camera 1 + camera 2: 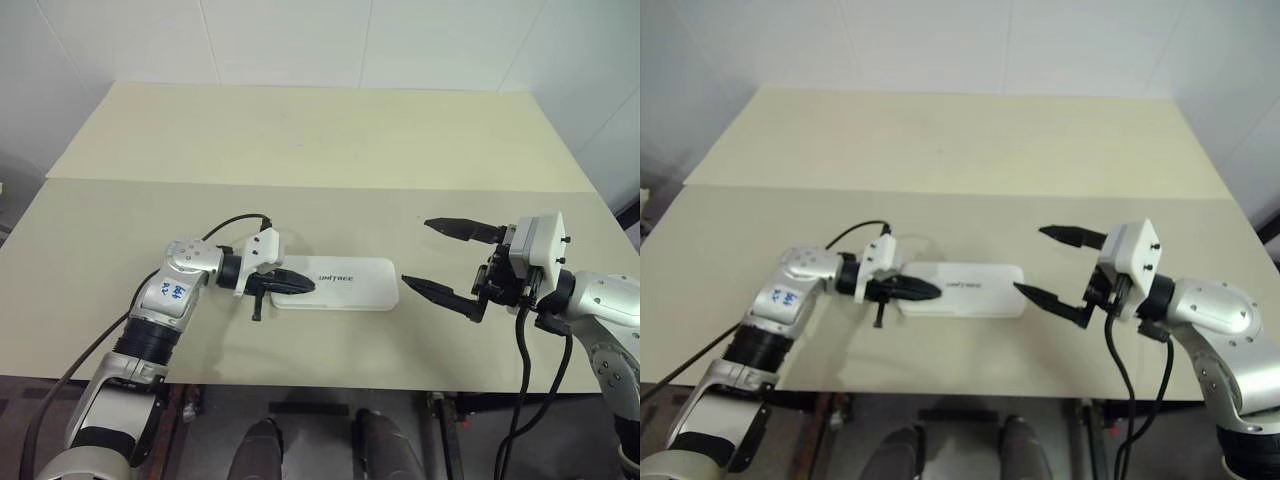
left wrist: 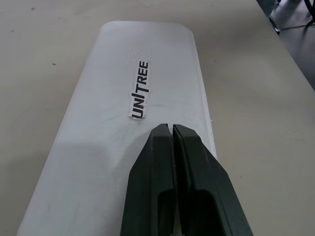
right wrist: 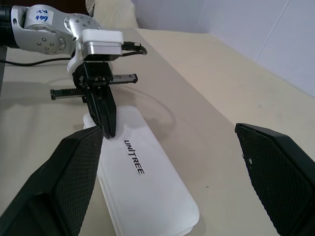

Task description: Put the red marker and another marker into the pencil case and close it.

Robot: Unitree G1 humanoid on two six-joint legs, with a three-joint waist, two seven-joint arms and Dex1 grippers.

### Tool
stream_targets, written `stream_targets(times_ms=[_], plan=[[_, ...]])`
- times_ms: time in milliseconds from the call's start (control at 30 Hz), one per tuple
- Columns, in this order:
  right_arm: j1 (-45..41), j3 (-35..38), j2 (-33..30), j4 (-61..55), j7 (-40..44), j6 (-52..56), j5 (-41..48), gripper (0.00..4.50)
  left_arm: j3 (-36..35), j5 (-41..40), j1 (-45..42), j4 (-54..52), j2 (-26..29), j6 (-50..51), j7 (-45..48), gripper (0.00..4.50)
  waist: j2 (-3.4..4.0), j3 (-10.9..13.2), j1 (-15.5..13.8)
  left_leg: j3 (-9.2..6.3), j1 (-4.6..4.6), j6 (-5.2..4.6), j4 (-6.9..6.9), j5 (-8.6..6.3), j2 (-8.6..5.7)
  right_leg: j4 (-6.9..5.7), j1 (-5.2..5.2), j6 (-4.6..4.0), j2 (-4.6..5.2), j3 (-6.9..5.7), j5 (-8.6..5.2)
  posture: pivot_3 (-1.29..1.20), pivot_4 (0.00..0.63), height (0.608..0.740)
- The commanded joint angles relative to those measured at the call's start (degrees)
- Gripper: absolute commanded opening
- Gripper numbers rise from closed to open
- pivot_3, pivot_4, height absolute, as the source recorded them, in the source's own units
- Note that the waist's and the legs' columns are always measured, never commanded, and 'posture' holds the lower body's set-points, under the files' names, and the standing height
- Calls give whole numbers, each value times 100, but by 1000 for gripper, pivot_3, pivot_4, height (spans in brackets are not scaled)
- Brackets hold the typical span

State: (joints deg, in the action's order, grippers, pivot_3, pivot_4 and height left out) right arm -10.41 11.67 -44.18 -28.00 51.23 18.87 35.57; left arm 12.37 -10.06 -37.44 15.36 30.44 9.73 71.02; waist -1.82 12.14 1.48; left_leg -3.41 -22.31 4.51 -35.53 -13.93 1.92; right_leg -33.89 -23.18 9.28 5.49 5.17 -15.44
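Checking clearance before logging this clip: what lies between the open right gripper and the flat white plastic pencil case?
Only bare beige tabletop separates the right gripper from the flat white plastic pencil case, as the left eye view shows.

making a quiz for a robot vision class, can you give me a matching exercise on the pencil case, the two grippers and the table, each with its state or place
Things:
1. pencil case
2. left gripper
3. right gripper
4. table

States:
A. open, empty, beside the case's far end
B. cream, bearing the case
C. shut, tips over the lid
D. white, lid closed, lying flat

Pairs: 1-D, 2-C, 3-A, 4-B
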Motion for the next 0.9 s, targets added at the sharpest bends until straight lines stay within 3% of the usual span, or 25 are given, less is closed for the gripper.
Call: stream_targets(times_ms=[33,267,433,600,733,900], plan=[[2,55,56,-253,-74,-64,22,4500,244,285,87,57,-19,116,-120,62,0,0,2,0,1,0,-4,0,0,1,4,-6,0,0,-3,0,150,740],[-62,21,106,-122,-11,-122,-12,4500,-187,-287,-16,-291,-253,632,-247,62,0,0,9,-2,10,-3,-34,1,0,12,37,-59,0,0,-30,0,150,740],[-234,-30,109,174,152,-173,-48,4500,-1477,-1646,-10,-982,-336,1392,-598,62,-5,9,47,-6,6,-4,-34,1,1,10,34,-58,-1,-1,-29,0,150,740],[-339,-8,107,474,282,-243,-113,4500,-2280,-2067,453,-1492,177,1642,-809,62,-1,9,73,-7,19,-5,-14,-1,1,3,34,2,-1,-2,0,0,150,740],[-335,54,105,651,311,-278,-150,4500,-2570,-2225,899,-1792,513,1824,-896,965,-1,10,30,-9,17,-3,-5,-2,1,7,31,-1,0,-4,-3,0,150,740],[-239,210,101,823,251,-360,-262,4500,-2970,-2367,1752,-2284,794,1749,-965,2665,-1,10,18,-8,11,-3,-3,-10,1,14,27,-16,1,-4,-11,0,150,740]])
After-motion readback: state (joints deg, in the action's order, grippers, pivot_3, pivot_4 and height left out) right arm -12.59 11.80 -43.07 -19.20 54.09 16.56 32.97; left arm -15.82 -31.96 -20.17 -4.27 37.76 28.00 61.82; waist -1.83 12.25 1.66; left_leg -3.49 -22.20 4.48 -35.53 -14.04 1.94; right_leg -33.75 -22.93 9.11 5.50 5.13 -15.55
